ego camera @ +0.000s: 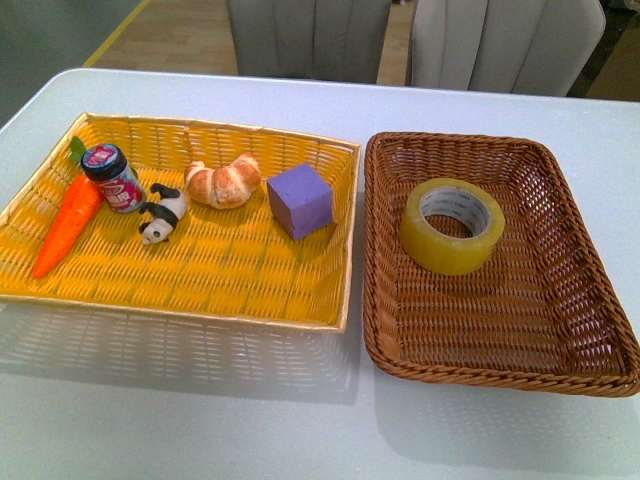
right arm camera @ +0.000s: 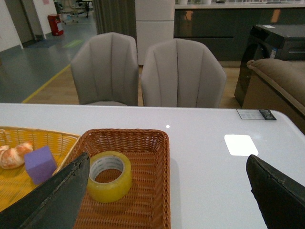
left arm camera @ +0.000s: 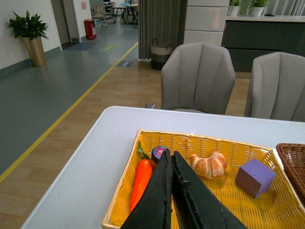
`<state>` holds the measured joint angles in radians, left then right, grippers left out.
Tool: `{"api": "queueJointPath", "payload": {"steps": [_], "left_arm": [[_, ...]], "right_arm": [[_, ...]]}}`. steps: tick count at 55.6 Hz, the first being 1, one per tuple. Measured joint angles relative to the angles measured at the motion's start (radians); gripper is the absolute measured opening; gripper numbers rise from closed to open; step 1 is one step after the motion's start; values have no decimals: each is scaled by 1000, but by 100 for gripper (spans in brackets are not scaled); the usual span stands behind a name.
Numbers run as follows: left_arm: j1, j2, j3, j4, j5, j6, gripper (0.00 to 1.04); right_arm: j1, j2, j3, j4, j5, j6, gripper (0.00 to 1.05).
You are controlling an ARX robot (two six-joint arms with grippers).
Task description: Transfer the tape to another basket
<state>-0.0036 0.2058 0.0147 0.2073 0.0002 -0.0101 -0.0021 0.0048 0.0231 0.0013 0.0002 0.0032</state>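
The tape (ego camera: 453,225) lies flat inside the brown basket (ego camera: 400,340), toward its far half, hole facing up, with nothing touching it. From the front, that basket sits on the white table (ego camera: 200,410) just beside a yellow tray basket (ego camera: 200,305), which is on the left. In the yellow one a carrot (ego camera: 68,225) lies at the left edge, a small jar (ego camera: 113,177) leans next to it, then a toy panda (ego camera: 160,215), a croissant (ego camera: 224,182) and a purple cube (ego camera: 299,200) nearest the brown basket. Neither arm shows in this view.

From the left wrist, the left gripper (left arm camera: 170,160) hangs above the near edge of the yellow tray, its two dark fingers (left arm camera: 157,195) pressed together with nothing between them. Past them you can see the carrot (left arm camera: 141,183), the jar's lid (left arm camera: 159,152), the croissant (left arm camera: 208,164) and the cube (left arm camera: 255,177). Two grey chairs (left arm camera: 198,78) stand behind the table.

From the right wrist, the right gripper (right arm camera: 167,164) is spread wide apart, one finger (right arm camera: 57,195) low at one side of the picture and the other at the opposite corner. It holds nothing. The tape (right arm camera: 109,175) rests in the brown basket (right arm camera: 147,191) near that first finger and clear of it. The cube (right arm camera: 40,163) and croissant (right arm camera: 14,155) show in the yellow tray beside it.
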Motion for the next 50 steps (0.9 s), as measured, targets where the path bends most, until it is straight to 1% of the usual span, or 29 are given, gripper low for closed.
{"api": "queueJointPath", "payload": {"steps": [7, 10, 13, 21, 23, 28, 30, 32, 35, 38, 39, 43, 45, 47, 48, 50], "left_arm": [[0, -30, 0, -31, 0, 0, 2], [0, -114, 0, -147, 1, 0, 2], [0, -180, 0, -200, 0, 0, 2], [0, -190, 0, -207, 0, 0, 2], [0, -190, 0, -208, 0, 0, 5], [0, -190, 0, -208, 0, 0, 22], [0, -191, 0, -208, 0, 0, 31], [0, -191, 0, -208, 0, 0, 39], [0, -191, 0, -208, 0, 0, 47], [0, -191, 0, -208, 0, 0, 60], [0, -191, 0, -208, 0, 0, 61], [0, -191, 0, -208, 0, 0, 76], [0, -191, 0, -208, 0, 0, 80], [0, -191, 0, -208, 0, 0, 88], [0, -191, 0, -208, 0, 0, 89], [0, -191, 0, -208, 0, 0, 96]], "right_arm": [[0, 0, 0, 0, 0, 0, 96], [0, 0, 0, 0, 0, 0, 96], [0, 0, 0, 0, 0, 0, 96], [0, 0, 0, 0, 0, 0, 96], [0, 0, 0, 0, 0, 0, 96], [0, 0, 0, 0, 0, 0, 96], [0, 0, 0, 0, 0, 0, 96], [0, 0, 0, 0, 0, 0, 96], [0, 0, 0, 0, 0, 0, 96], [0, 0, 0, 0, 0, 0, 96], [0, 0, 0, 0, 0, 0, 96], [0, 0, 0, 0, 0, 0, 96], [0, 0, 0, 0, 0, 0, 96], [0, 0, 0, 0, 0, 0, 96], [0, 0, 0, 0, 0, 0, 96], [0, 0, 0, 0, 0, 0, 96]]}}
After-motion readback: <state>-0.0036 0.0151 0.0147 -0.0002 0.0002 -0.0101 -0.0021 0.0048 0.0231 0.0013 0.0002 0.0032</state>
